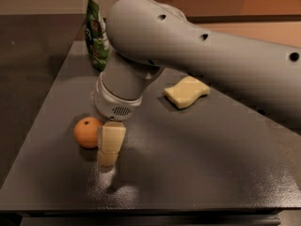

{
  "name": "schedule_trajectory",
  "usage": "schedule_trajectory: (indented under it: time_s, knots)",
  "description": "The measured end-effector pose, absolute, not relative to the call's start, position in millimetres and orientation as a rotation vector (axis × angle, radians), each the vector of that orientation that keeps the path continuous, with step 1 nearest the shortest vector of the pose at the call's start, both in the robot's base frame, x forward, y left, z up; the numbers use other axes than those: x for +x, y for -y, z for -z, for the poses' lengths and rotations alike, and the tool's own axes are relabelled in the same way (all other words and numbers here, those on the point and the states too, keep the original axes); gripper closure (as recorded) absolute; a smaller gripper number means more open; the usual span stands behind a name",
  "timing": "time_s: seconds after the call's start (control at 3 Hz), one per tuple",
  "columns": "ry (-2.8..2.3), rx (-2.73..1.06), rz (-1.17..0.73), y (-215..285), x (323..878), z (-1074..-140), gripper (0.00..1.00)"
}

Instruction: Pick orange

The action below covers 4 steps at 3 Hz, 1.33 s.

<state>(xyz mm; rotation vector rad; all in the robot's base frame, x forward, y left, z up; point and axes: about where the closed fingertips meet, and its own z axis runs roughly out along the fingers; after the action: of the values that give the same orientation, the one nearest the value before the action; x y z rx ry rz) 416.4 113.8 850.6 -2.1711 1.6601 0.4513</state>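
**Camera view.** The bench (197, 168) is a dark grey matte surface. The robot's single grey arm (202, 55) enters from the right edge of the view and bends down into a thick wrist housing (116, 102), which is ringed by a white collar with a small grille. The end effector (108, 153), pale yellow and blocky, points down from that housing. Its lower end is at or just above the bench, and contact with the surface cannot be told. Whether the end effector is wide or narrow cannot be told from this angle either. The orange (86, 132) rests on the bench immediately to the view-left of the end effector, level with its upper block. The fruit's right flank meets, or is partly covered by, the pale yellow body, and a dark stem dot shows on its upper side. A pale yellow wavy sponge (186, 92) lies flat on the bench, farther back than the end effector and to its view-right, well apart from it and from the orange. A green snack bag (96, 34) stands upright, farther back again and slightly to the view-left of the end effector, near the far edge of the bench. Its right side is hidden behind the bend of the arm. A patch of bright sheen (120, 192) marks the bench surface nearer the camera than the end effector.
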Motion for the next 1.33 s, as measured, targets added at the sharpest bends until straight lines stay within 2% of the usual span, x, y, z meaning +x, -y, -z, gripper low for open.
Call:
schedule_trajectory:
  time_s: [0.33,0.67,1.33]
  knots:
    - [-1.651,-2.185,-0.462,-125.0,414.1,-849.0,0.00]
    - [-1.651,-2.189,-0.482,-134.0,414.5,-849.6,0.18]
    - [-1.656,-2.171,-0.490,-135.8,421.7,-854.7,0.64]
